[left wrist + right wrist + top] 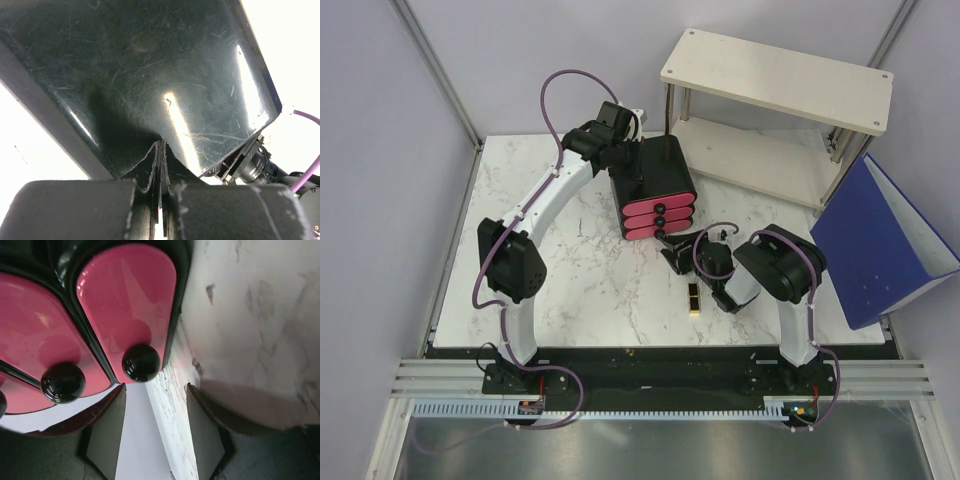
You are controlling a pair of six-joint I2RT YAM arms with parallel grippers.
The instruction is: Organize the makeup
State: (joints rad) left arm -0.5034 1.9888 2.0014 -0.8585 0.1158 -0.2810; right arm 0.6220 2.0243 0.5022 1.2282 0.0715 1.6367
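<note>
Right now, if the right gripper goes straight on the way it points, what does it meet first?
Probably the black knob of the pink drawer nearest the table: it sits just ahead of the open right gripper, slightly left of the gap's middle. Depth is unclear from the wrist view.

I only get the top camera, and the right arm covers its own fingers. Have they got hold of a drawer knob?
Observer: No. The right wrist view shows the right gripper open, with the drawer knob just beyond its fingertips, not between them.
Operator: And the left one, over the box?
Observer: The left wrist view shows the left gripper shut with nothing in it, its tips close against the glossy top of the black box.
</note>
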